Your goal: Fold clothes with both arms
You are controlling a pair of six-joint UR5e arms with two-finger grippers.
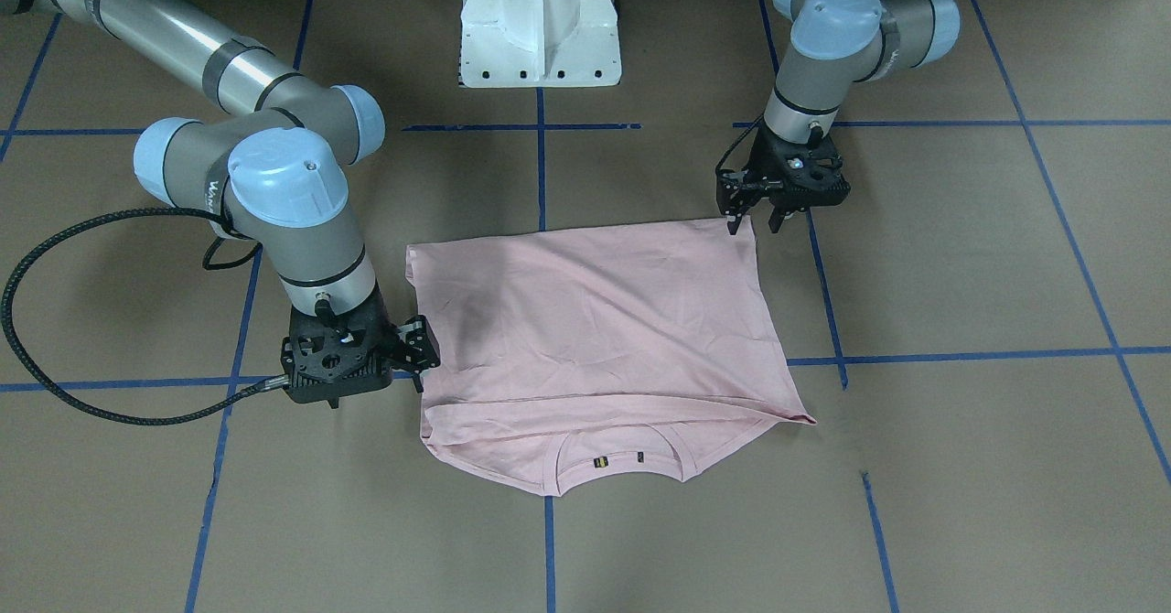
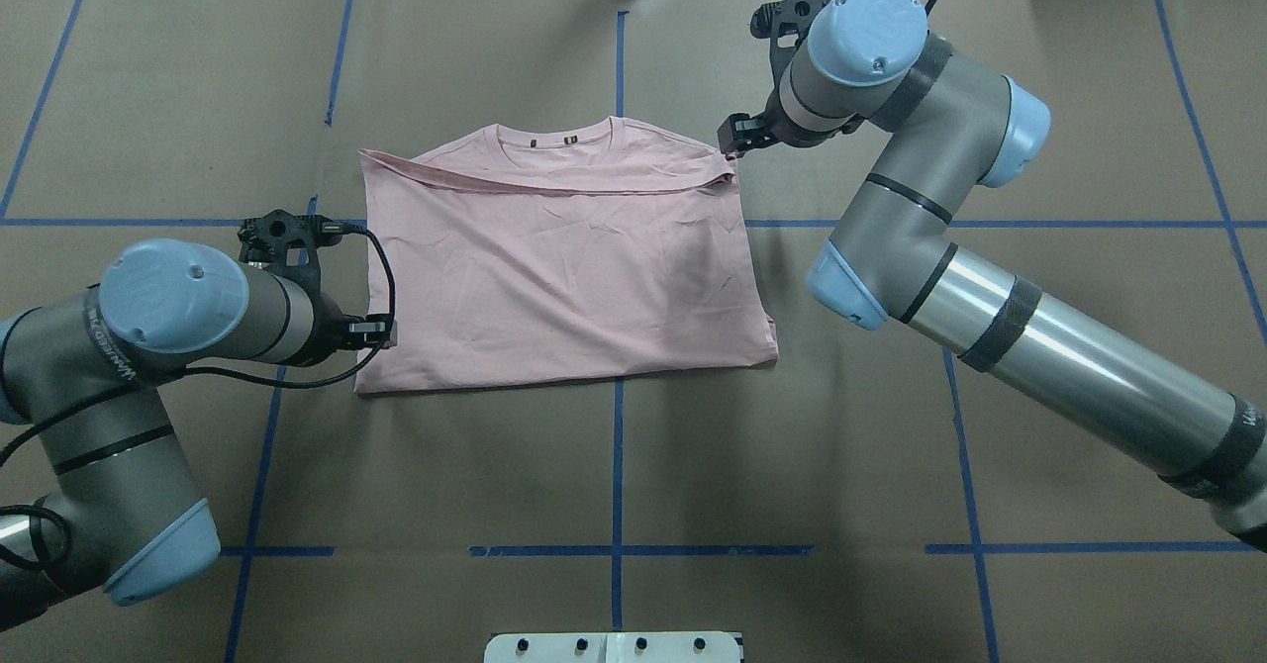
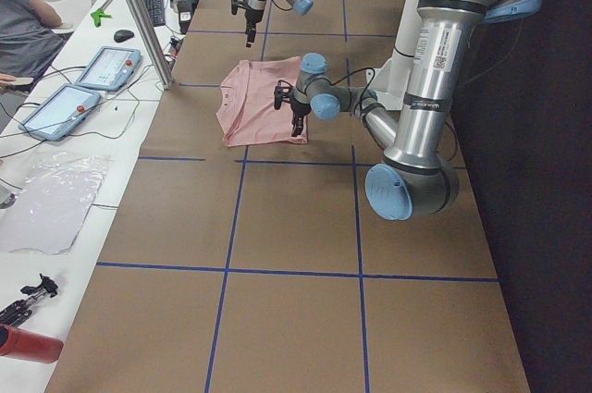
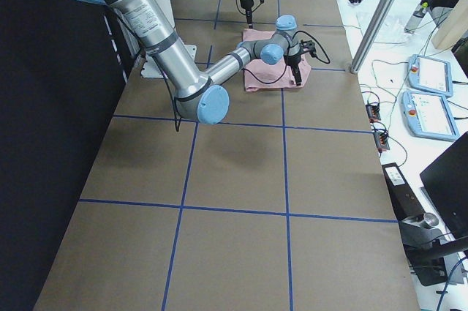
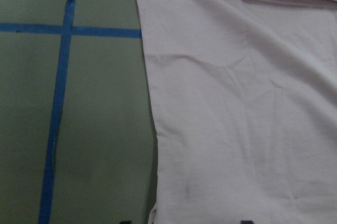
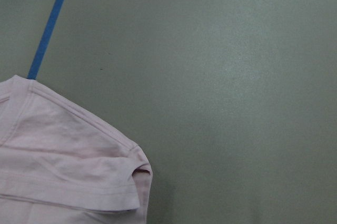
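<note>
The pale pink T-shirt (image 1: 595,338) lies flat on the brown table, folded over itself, with its collar on the side away from me (image 2: 554,139). Its print is hidden. My left gripper (image 1: 754,225) is open and empty, its fingers just over the shirt's near corner (image 2: 374,331). The left wrist view shows the shirt's side edge (image 5: 158,129). My right gripper (image 1: 421,357) looks open and empty beside the shirt's other side edge, near the collar end (image 2: 734,137). The right wrist view shows only a folded sleeve corner (image 6: 68,155).
The white pedestal base (image 1: 540,27) stands behind the shirt on my side. Blue tape lines (image 2: 616,445) cross the brown table cover. Tablets (image 3: 102,69) and cables lie on the white bench beyond the table's far edge, where a person (image 3: 23,23) sits.
</note>
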